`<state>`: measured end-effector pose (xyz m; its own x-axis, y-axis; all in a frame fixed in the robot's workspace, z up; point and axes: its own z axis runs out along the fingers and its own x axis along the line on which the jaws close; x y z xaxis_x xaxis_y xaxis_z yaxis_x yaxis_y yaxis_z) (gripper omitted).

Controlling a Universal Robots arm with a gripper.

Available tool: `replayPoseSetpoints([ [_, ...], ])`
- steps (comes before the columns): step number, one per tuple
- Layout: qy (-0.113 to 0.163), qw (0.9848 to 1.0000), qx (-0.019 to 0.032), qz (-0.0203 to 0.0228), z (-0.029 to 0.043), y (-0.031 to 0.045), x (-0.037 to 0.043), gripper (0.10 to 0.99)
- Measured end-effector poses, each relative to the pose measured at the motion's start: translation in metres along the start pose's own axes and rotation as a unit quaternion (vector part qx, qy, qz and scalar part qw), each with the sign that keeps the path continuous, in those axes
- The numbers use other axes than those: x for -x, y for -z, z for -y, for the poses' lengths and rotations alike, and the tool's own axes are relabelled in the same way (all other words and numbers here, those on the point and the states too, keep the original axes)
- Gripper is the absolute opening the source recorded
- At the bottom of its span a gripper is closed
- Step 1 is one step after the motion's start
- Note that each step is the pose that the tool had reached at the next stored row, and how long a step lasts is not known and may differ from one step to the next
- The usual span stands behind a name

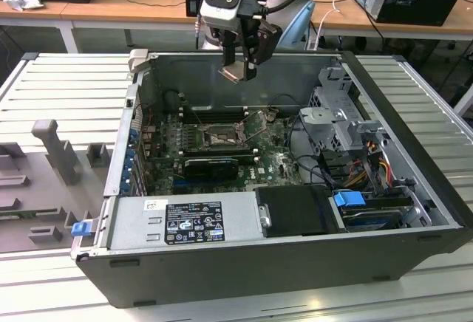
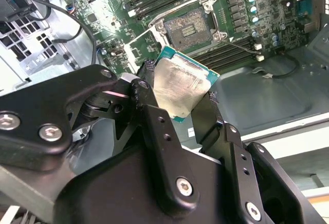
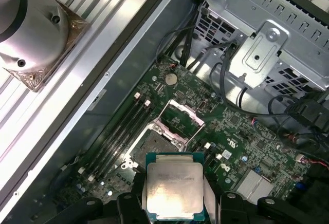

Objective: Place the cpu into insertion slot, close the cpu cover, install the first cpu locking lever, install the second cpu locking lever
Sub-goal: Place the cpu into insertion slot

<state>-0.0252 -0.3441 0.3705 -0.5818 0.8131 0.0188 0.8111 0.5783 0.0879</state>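
Open computer case [image 1: 222,263] lies on a ribbed pale metal bench [image 1: 66,86], with wooden desks [image 1: 133,8] behind. Stickers [image 1: 194,222] on the power supply [image 1: 140,222]; print unreadable. Gripper [image 1: 239,67] hovers above the case, jaws clamped on the cpu [image 3: 174,190], which has a scuffed silvery lid and green edge. Insertion slot [image 2: 187,27] sits below it, bare.

Exterior view: off-arm camera, raised, mid-distance, slanting down into open computer case [image 1: 259,263]. Whole case and slatted surface [image 1: 66,86] in frame, pincer [image 1: 240,67] over case's far side.

Second wrist view: camera just behind pincer [image 2: 180,85], very close, sighting along fingers [image 2: 154,126]. cpu [image 2: 181,82] between them, insertion slot [image 2: 187,26] beyond tips.

First wrist view: camera above pincer [image 3: 174,193], facing steeply down. Motherboard [image 3: 241,147] farther below.

Shared by all three: cpu, insertion slot, surrounding motherboard.
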Motion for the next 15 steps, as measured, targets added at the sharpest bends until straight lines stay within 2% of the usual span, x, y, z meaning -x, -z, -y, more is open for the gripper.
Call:
replayPoseSetpoints([
  [15,-0.033,0.9995,0.0006,0.0029,0.0000,0.0000,0.0000,0.529],
])
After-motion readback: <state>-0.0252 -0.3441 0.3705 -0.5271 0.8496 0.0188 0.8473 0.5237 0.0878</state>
